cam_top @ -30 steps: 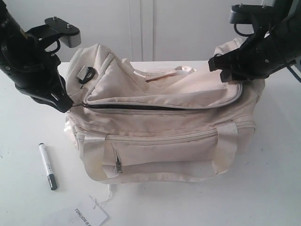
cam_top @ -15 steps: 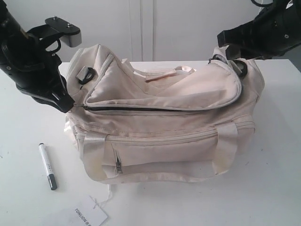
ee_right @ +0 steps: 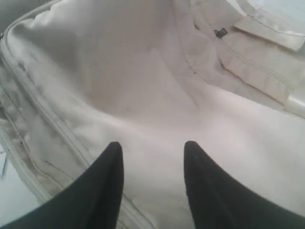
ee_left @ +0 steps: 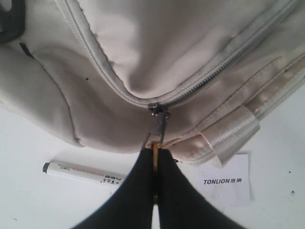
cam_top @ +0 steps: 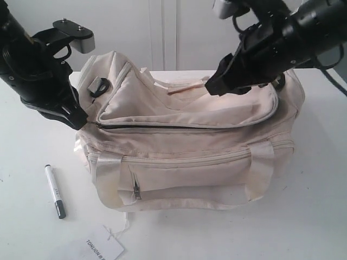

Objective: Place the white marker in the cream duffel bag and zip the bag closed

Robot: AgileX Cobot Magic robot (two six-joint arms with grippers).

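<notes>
Right claw (ee_right: 151,149) swung over bag (cam_top: 184,157) top, apart, empty; left claw (ee_left: 155,153) clamps zip pull (ee_left: 159,119); marker (cam_top: 55,191) unpacked, table (cam_top: 309,216) front-left corner.

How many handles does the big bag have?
2. One shiny handle loops down the front of the cream duffel bag. The other handle lies on top of the bag, towards the back. The far side is hidden, so there could be more.

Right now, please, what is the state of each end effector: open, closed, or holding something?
Left end effector: closed, pinching the zipper pull of the cream duffel bag.
Right end effector: open, holding nothing.
</notes>
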